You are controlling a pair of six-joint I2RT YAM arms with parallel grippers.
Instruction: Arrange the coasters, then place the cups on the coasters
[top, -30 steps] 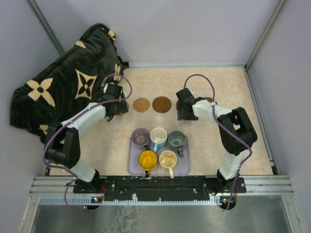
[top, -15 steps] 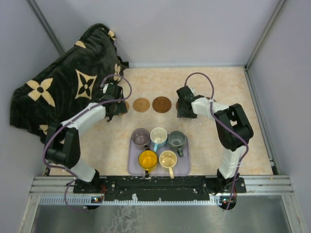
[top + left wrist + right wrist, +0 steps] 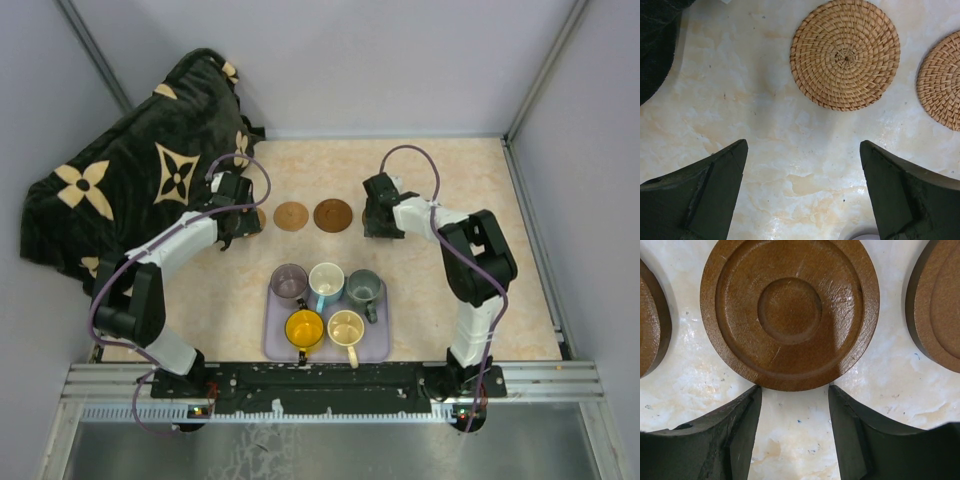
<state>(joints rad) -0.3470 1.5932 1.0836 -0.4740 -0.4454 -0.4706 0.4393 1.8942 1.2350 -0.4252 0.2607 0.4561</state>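
**A:** Pale marbled desk, grey walls round it, a dark flowered blanket heaped at 10 o'clock. Where are the coasters?

**B:** In a row running 9 to 3 o'clock across the far half. From above, a tan woven coaster lies just beside a dark brown coaster, not touching. The arms hide most of the others.

**A:** Left end effector?

**B:** At the row's 9 o'clock end. Its fingers stand wide apart over bare desk, holding nothing. Its camera shows 1 whole woven disc toward 12 o'clock and a cut-off woven disc at 3 o'clock.

**A:** Right end effector?

**B:** Toward the 3 o'clock end. It is partly apart, with only desk in the gap. The tips sit at the rim of a grooved brown coaster lying at 12 o'clock; whether they touch it I cannot tell. A 9 o'clock neighbour and a 3 o'clock neighbour, both brown, show at the edges.

**A:** Cups?

**B:** All 5 stand on the lavender tray at 6 o'clock, well apart from the coasters. The far row, 9 to 3 o'clock, has the purple cup, white cup and grey-green cup. The near row has the yellow-orange cup and cream cup.
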